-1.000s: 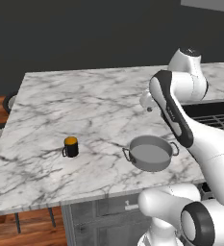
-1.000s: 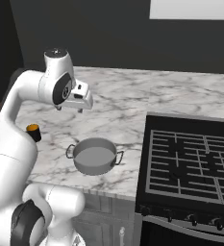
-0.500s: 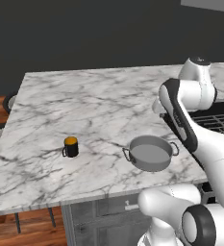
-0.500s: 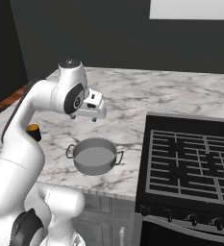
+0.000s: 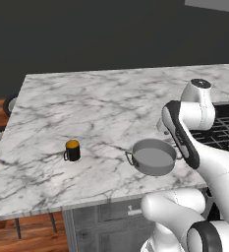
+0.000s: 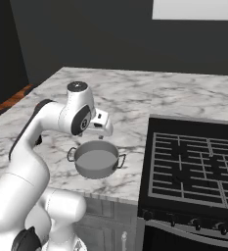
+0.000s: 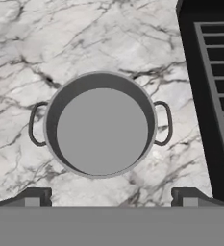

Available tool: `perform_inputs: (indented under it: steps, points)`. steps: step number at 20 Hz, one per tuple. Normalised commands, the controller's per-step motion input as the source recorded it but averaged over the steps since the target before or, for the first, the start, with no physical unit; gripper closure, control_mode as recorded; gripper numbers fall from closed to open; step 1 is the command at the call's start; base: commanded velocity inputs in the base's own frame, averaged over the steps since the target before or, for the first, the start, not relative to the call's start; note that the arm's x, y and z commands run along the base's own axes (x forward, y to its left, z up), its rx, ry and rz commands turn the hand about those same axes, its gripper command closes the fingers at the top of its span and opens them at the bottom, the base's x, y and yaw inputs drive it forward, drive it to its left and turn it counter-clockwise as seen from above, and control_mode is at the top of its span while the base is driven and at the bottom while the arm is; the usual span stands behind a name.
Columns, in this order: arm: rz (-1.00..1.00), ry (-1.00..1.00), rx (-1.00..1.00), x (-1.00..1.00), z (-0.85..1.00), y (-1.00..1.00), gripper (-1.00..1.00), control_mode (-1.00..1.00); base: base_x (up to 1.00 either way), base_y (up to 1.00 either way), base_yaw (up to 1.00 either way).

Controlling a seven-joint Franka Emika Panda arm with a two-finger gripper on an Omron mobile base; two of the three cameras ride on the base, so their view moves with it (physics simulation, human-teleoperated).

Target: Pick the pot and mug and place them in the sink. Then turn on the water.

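We see marble counter (image 5: 86,108) across frame middle, black stove (image 6: 198,166) at right. Pot (image 7: 101,125) centre of hand view, upright, near counter's front edge. Gripper (image 7: 111,194) above pot, fingers wide apart, holding nothing. Mug (image 5: 72,150) left of centre, well apart from pot.

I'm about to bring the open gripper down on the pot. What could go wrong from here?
1. The open gripper hovers over the wide grey metal pot, which looks too wide to span; aim for its rim or a loop handle.
2. The pot sits close to the marble counter's front edge, so a nudge could push it off.
3. The black stove grate lies close beside one handle, so a finger could strike it.
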Motion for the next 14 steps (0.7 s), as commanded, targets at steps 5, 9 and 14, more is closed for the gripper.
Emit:
perform_inputs:
  steps: [5, 9, 14]
  points:
    - [-0.02, 0.00, -0.01, 0.00, -0.46, 0.00, -1.00, -1.00, 0.00, 0.00, 0.00]
    - [-0.03, 0.05, -0.03, 0.00, -0.29, 0.00, -1.00, -1.00, 0.00, 0.00, 0.00]
    - [-0.11, 0.10, -0.05, 0.00, -0.22, 0.00, -1.00, -1.00, 0.00, 0.00, 0.00]
